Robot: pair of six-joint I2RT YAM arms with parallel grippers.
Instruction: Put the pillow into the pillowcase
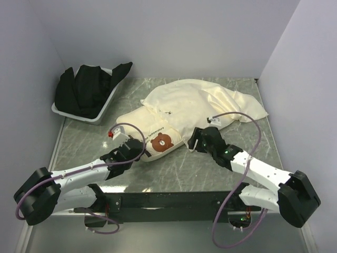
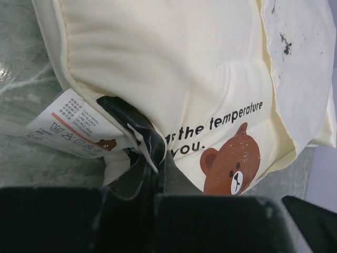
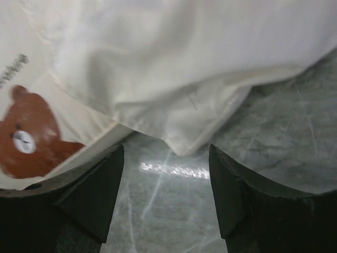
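Top view: the pillow [image 1: 158, 138] lies mid-table [image 1: 174, 168]. Its bear end sticks out toward 7 o'clock. The rest is under the pillowcase [image 1: 205, 100], which runs off toward 2 o'clock. I'd call it roughly two-thirds sleeved. The left gripper [image 1: 139, 151] is on the exposed end, and the right gripper [image 1: 194, 141] is just beside the case's near edge at 5 o'clock. A tray [image 1: 100, 115] of black cloth [image 1: 87, 89] sits at 10 o'clock, well apart.

Left wrist: the left gripper [image 2: 152, 153] is clamped on the pillow [image 2: 158, 68], fingers together on the edge seam right next to the care label [image 2: 68, 126]. The bear print [image 2: 231, 166] is at 4 o'clock. The pillowcase [image 2: 303, 68] overlaps the pillow along the 3 o'clock side.

Right wrist: the right gripper [image 3: 166, 195] has its jaws apart with nothing between them, only bare table. A hem corner of the pillowcase [image 3: 179, 121] hangs at 12 o'clock just ahead of the tips. The pillow [image 3: 31, 132] is at 9 o'clock.

Handling, my read:
- Pillow: light, thick and squashy, and it folds rather than slides. The seam pinch is a good anchor but a poor place to push from.
- Case: thin, limp and low-friction, so it bunches easily. Take the hem corner, one layer only, and pull it toward 7 o'clock over the bear end.
- Risk: pinching both layers and closing the mouth.
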